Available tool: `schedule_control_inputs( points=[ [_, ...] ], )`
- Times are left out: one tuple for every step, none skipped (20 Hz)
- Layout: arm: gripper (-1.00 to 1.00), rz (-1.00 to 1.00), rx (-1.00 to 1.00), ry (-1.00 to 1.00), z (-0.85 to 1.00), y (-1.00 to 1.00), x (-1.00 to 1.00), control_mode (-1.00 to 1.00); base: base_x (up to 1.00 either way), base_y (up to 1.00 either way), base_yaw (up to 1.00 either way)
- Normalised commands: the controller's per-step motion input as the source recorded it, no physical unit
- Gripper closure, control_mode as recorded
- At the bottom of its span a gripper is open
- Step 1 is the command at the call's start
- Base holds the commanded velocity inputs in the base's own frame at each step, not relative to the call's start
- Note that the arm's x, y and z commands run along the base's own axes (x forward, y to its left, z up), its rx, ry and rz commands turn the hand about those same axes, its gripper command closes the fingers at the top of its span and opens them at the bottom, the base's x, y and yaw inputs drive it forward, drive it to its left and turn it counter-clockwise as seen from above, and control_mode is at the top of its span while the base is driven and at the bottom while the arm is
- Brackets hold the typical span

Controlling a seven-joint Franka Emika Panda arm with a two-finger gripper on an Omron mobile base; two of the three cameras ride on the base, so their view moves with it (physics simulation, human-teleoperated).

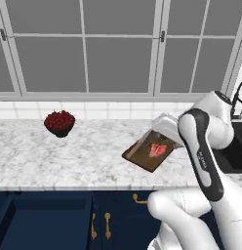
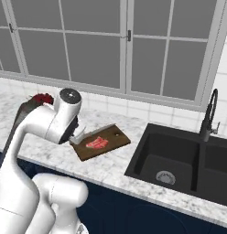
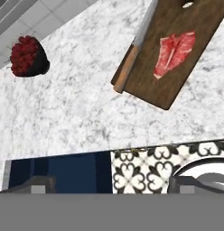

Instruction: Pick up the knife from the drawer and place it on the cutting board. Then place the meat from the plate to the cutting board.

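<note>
The dark brown cutting board [image 3: 177, 67] lies on the marble counter, also seen from the base cameras [image 1: 142, 155] [image 2: 110, 137]. The red meat [image 3: 174, 53] [image 1: 158, 149] [image 2: 97, 143] lies flat on it. Along the board's edge rests the knife [image 3: 132, 58], its tan handle sticking out past the board's corner. My gripper [image 3: 113, 185] hovers above the counter's front edge, open, with nothing between its fingers and well clear of the board. Below the counter the navy drawer [image 3: 59, 171] [image 1: 50, 222] stands pulled out. The plate is out of view.
A dark bowl of red berries [image 1: 59, 122] [image 3: 27, 57] stands on the counter to the left. A black sink [image 2: 179, 164] with a faucet [image 2: 209, 114] lies right of the board. Windows run behind the counter. Navy cabinet doors [image 1: 113, 219] sit below.
</note>
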Motion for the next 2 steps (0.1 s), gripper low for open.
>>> schedule_control_inputs(
  points=[
    [-1.0, 0.1, 0.13, -0.18, 0.89, -0.57, -0.21, -1.0, 0.0, 0.0, 0.0],
    [-1.0, 0.11, 0.15, -0.19, 0.8, -0.61, -0.21, -1.0, 0.0, 0.0, 0.0]
  ],
)
